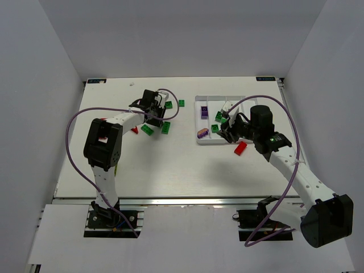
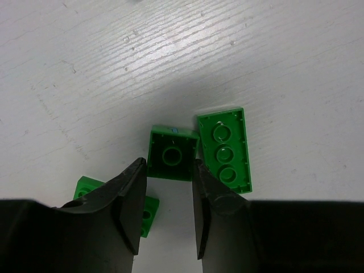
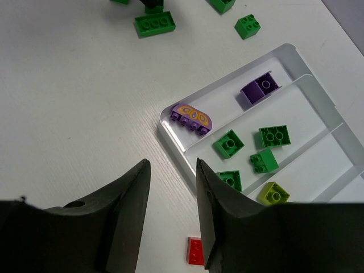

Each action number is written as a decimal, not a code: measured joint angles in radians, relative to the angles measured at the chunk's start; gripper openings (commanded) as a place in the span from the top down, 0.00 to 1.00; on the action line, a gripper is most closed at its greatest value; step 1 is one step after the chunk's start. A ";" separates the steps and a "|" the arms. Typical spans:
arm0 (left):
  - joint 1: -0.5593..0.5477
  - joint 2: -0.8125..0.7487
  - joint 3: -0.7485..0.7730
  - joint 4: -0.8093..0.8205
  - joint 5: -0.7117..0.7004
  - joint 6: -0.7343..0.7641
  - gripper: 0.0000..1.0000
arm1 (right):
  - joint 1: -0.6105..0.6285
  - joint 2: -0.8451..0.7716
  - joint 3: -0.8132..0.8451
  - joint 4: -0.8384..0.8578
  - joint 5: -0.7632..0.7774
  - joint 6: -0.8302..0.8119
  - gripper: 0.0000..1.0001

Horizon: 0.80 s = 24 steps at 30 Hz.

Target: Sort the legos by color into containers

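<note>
My left gripper (image 2: 169,165): jaws parted, tips flanking small green square plastic brick (image 2: 172,154) lying on white table (image 2: 85,68), well apart from tray. Clamp not confirmed. Brick light, rigid, slick; pinch opposite flat walls. Long green upside-down brick (image 2: 227,151) just beside: snag risk, lift straight up. My right gripper (image 3: 172,165) spread, empty, near white compartment tray (image 3: 224,79) corner.

- Top view: bright, even, diffuse overhead light. White table (image 1: 170,165) near washed out, no hard glare. Faint soft shadow under right arm (image 1: 293,169). Focus sharp throughout.
- Left wrist view: broad sheen on table at top centre, surface grain crisp. Light falls off toward bottom. Left gripper fingers (image 2: 122,210) near-black, soft-focus, detail lost.
- Right wrist view: even light. Tray (image 3: 224,105) white, close to clipping. Legos (image 3: 228,143) sharp, small soft shadows. Right gripper fingers (image 3: 119,222) dark, blurred.
</note>
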<state>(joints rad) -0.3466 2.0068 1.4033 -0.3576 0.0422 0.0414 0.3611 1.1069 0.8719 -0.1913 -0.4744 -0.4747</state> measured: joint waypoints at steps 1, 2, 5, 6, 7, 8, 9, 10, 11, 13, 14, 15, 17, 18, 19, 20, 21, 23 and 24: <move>0.000 0.000 0.000 0.000 0.002 -0.001 0.72 | 0.000 0.000 0.000 0.000 0.000 0.000 0.56; 0.000 -0.001 0.000 0.002 0.007 -0.005 0.72 | 0.000 0.000 0.000 0.000 0.000 0.000 0.56; 0.000 -0.015 -0.002 0.014 0.024 -0.013 0.72 | 0.000 0.000 0.000 0.000 0.000 0.000 0.56; 0.000 -0.023 -0.005 0.019 0.034 -0.016 0.72 | 0.000 0.000 0.000 0.000 0.000 0.000 0.56; 0.000 -0.032 -0.008 0.023 0.042 -0.020 0.72 | 0.000 0.000 0.000 0.000 0.000 0.000 0.56; -0.002 -0.039 -0.010 0.025 0.050 -0.025 0.72 | 0.000 0.000 0.000 0.000 0.000 0.000 0.56; -0.003 -0.046 -0.010 0.028 0.057 -0.029 0.72 | 0.000 0.000 0.000 0.000 0.000 0.000 0.56; -0.007 -0.053 -0.011 0.032 0.063 -0.035 0.72 | 0.000 0.000 0.000 0.000 0.000 0.000 0.56; -0.011 -0.057 -0.011 0.036 0.070 -0.040 0.72 | 0.000 0.000 0.000 0.000 0.000 0.000 0.56; -0.022 -0.060 -0.011 0.044 0.076 -0.046 0.72 | 0.000 0.000 0.000 0.000 0.000 0.000 0.56; -0.026 -0.060 -0.011 0.048 0.079 -0.048 0.66 | 0.000 0.000 0.000 0.000 0.000 0.000 0.56; -0.029 -0.060 -0.011 0.047 0.079 -0.048 0.59 | 0.000 0.000 0.000 0.000 0.000 0.000 0.56; -0.035 -0.060 -0.011 0.047 0.080 -0.049 0.49 | 0.000 0.000 0.000 0.000 0.000 0.000 0.56; -0.038 -0.060 -0.011 0.047 0.082 -0.053 0.40 | 0.000 0.000 0.000 0.000 0.000 0.000 0.56; -0.039 -0.060 -0.011 0.047 0.083 -0.050 0.36 | 0.000 0.000 0.000 0.000 0.000 0.000 0.56; -0.040 -0.057 -0.008 0.044 0.085 -0.054 0.32 | 0.000 0.000 0.000 0.000 0.000 0.000 0.57; -0.040 -0.053 -0.002 0.043 0.086 -0.057 0.27 | 0.000 0.000 0.000 0.000 0.000 0.000 0.56; -0.040 -0.039 0.018 0.043 0.089 -0.063 0.20 | 0.000 -0.002 0.000 0.000 0.000 0.000 0.56; -0.042 -0.032 0.026 0.043 0.090 -0.066 0.14 | 0.000 -0.003 0.000 0.000 0.000 0.000 0.56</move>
<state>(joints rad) -0.3882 1.9743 1.4296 -0.3141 0.1318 -0.0246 0.3611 1.1042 0.8719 -0.1913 -0.4744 -0.4744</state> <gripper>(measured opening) 0.774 0.438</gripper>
